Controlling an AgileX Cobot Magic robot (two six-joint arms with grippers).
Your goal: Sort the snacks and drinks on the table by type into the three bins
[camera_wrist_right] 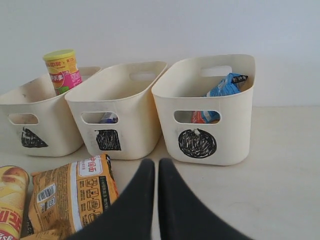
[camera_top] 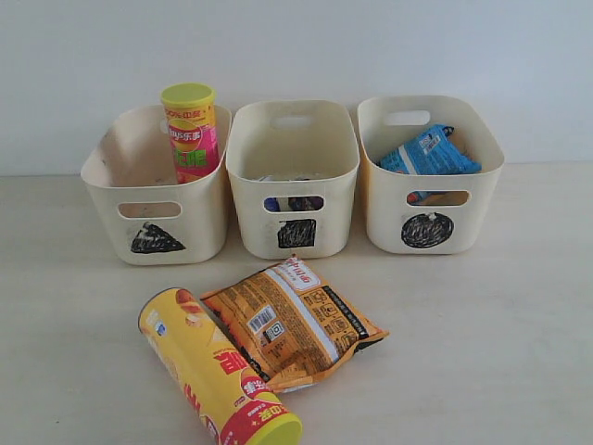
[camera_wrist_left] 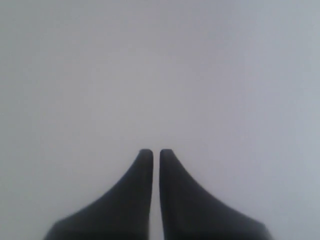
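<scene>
My left gripper (camera_wrist_left: 156,151) has its fingers together on nothing. Its camera sees only a blank pale surface, so I cannot place it against the square bin (camera_top: 248,199).

Left of that bin is the triangle bin (camera_top: 102,174), with the pink-green can (camera_top: 192,130) upright inside. In front of the square bin and to its left, the yellow-red can (camera_top: 208,371) lies on its side on the table (camera_top: 491,352). The orange-brown packet (camera_top: 292,320) lies flat directly in front of the bin, touching the can.

Blue and dark shapes show through the square bin's handle slot; I take them for the drinks (camera_top: 295,203). On its right, the circle bin (camera_top: 384,218) holds the blue packet (camera_top: 428,153).

My right gripper (camera_wrist_right: 156,162) is also closed and empty, facing the bins with the orange-brown packet just beside it.

I judge the sort nearly done, with two snacks left. Next I must part the left fingers, come down on the yellow-red can and carry it to the triangle bin. The crinkly packet belongs in the circle bin.
</scene>
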